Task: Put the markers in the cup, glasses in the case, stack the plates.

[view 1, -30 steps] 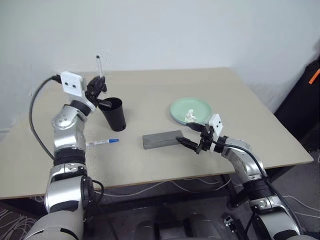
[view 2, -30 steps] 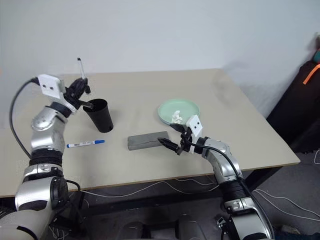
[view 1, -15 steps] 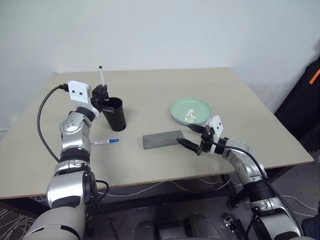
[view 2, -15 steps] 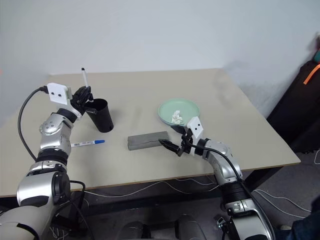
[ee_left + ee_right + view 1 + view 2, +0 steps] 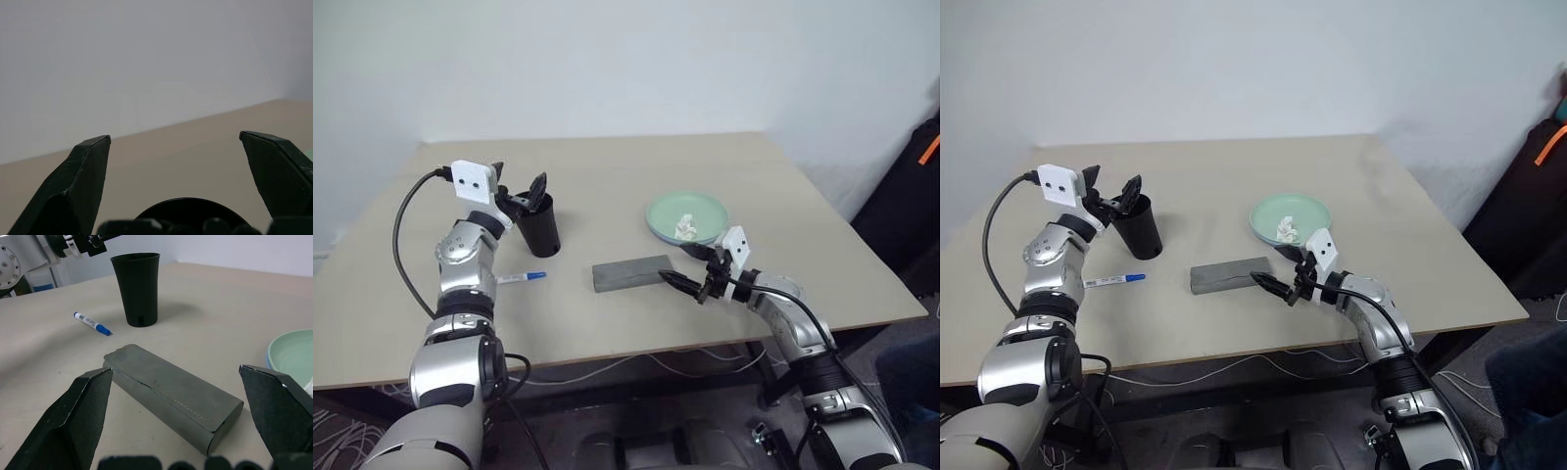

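Blue-capped marker (image 5: 517, 279) flat on table (image 5: 607, 176), long axis left-right, cap toward case (image 5: 631, 273), cup (image 5: 538, 225) upright, possibly tilted slightly, left gripper (image 5: 519, 188) spread over its rim, right gripper (image 5: 683, 282) spread beside case.

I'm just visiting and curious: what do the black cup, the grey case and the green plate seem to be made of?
The cup looks like plastic: smooth, thin walls with a dull sheen. The case seems wrapped in matte fabric or faux leather; a stitched seam runs along its lid. The green plate is probably plastic too, with an even pastel colour and a soft gloss, though glazed ceramic can't be ruled out.
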Robot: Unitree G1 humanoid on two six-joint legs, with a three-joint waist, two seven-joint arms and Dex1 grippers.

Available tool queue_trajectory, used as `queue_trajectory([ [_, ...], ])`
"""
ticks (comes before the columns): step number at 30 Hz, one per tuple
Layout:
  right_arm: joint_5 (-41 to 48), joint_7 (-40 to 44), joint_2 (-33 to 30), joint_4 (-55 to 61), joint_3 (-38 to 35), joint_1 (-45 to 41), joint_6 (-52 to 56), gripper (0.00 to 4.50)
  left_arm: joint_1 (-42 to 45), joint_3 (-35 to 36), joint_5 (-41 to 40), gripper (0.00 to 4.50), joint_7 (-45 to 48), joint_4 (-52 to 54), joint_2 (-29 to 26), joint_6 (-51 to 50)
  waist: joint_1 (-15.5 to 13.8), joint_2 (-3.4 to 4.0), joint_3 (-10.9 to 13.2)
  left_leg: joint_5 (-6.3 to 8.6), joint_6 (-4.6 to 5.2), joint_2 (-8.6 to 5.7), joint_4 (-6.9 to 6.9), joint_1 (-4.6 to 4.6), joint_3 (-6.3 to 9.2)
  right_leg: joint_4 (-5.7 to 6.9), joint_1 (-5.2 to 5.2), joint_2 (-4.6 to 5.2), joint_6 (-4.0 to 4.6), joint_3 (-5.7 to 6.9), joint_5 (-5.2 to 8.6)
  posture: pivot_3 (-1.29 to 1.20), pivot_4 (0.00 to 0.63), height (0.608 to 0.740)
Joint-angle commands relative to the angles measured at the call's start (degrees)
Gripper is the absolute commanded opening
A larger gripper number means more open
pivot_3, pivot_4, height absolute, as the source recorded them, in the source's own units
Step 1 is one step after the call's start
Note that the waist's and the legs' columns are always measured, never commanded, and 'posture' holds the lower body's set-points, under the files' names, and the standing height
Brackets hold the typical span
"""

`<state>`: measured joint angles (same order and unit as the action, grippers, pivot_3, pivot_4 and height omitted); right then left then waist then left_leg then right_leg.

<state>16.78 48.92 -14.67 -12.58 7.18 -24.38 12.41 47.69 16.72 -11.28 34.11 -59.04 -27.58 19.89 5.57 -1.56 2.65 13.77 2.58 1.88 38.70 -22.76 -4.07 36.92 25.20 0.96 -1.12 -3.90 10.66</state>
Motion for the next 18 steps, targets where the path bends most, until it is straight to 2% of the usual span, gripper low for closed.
queue_trajectory([
  [1, 0.03, -0.01, -0.13, 1.85, -0.66, -1.64, -1.04, 4.50, 1.26, 0.17, -1.51, 4.29, 2.72, 3.00, -1.17, -0.96, 0.00, 0.00, 0.00, 0.00, 0.00, 0.00, 0.00, 0.00, 0.00, 0.00, 0.00, 0.00, 0.00, 0.00, 0.00, 0.00, 0.000, 0.740],
  [4, -0.02, -0.05, -0.28, 1.79, -0.73, -1.70, -1.03, 4.50, 2.60, 0.14, -3.59, 4.29, 9.56, 5.05, -3.48, -5.59, 0.02, -0.01, 0.01, 0.00, 0.00, 0.00, 0.00, -0.01, 0.00, 0.00, 0.01, -0.01, 0.00, 0.00, 0.00, 0.00, 0.000, 0.740],
  [10, -0.26, -0.15, -0.34, 1.37, -0.64, -1.78, -1.24, 4.50, 4.67, -3.13, -5.66, 4.29, 27.16, 12.40, -12.62, -20.60, 0.24, -0.03, 0.02, -0.01, 0.01, 0.02, -0.06, -0.08, 0.00, -0.02, 0.12, -0.05, 0.02, 0.00, 0.01, 0.00, 0.000, 0.740],
  [15, -0.30, -0.04, -0.16, 0.64, -0.61, -2.12, -1.52, 4.50, 4.63, -9.93, -1.78, 4.29, 38.71, 15.19, -20.05, -27.42, 0.11, 0.00, 0.02, -0.01, 0.02, 0.01, -0.15, -0.02, 0.00, -0.12, 0.06, -0.02, 0.13, -0.01, 0.10, 0.00, 0.000, 0.740],
  [18, -0.46, 0.08, 0.01, -0.05, -0.43, -2.50, -1.90, 4.50, 4.36, -17.45, 4.42, 4.29, 48.16, 16.10, -26.01, -26.67, 0.13, -0.04, 0.04, -0.01, 0.02, 0.02, -0.10, -0.04, 0.02, -0.11, 0.07, -0.02, 0.17, 0.01, 0.11, 0.00, 0.000, 0.740],
])
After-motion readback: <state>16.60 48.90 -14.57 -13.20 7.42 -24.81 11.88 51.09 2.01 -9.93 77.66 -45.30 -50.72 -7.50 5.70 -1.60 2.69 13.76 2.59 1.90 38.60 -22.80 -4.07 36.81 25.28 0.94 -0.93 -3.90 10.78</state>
